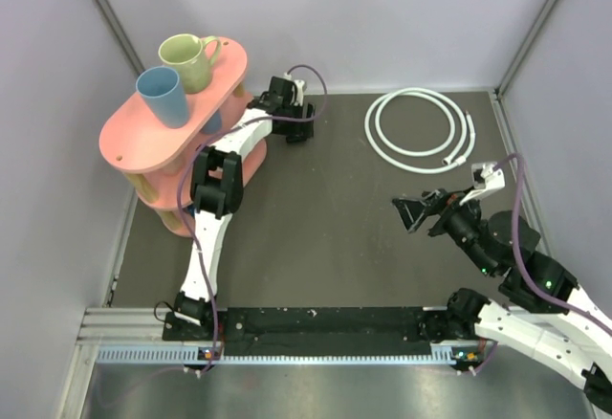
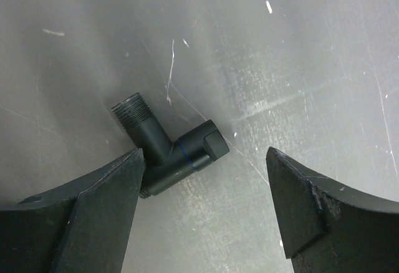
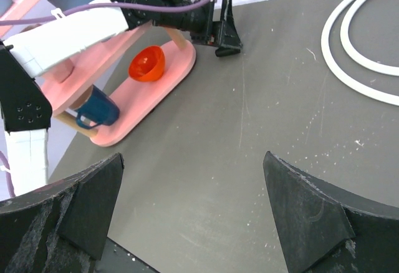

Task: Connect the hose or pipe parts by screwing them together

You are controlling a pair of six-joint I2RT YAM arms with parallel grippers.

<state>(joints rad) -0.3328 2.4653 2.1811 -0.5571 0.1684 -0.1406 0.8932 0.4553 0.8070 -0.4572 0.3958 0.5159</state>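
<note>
Left tool (image 2: 203,154) released, jaws spread wide and lowered over the black T-shaped connector (image 2: 168,151), which lies flat on the worktop (image 2: 299,67) between the fingers, well off-centre. One end of its body is against, or just behind, one finger (image 2: 93,204), and a broad gap lies on the other side. The threaded branch points away from the tool, ahead of the fingertips. For a sound pick-up, the tool would best shift sideways to centre the body between the jaws. It should then close across the plain barrel, leaving the threads bare for mating. Closing from the present offset is likely to push or spin the part. Right tool (image 1: 413,213) likewise released and holding nothing, hovering over bare worktop. The coiled white hose (image 1: 370,130) lies ahead of it and to one side, well apart from the connector. Clearances: the pink three-tier rack (image 1: 120,142), carrying a green mug (image 1: 188,60) and a blue cup (image 1: 163,96), stands just beside the left tool and arm, and the back wall is near beyond it. The room for lifting and carrying lies toward the open middle of the worktop, between the two tools.
</note>
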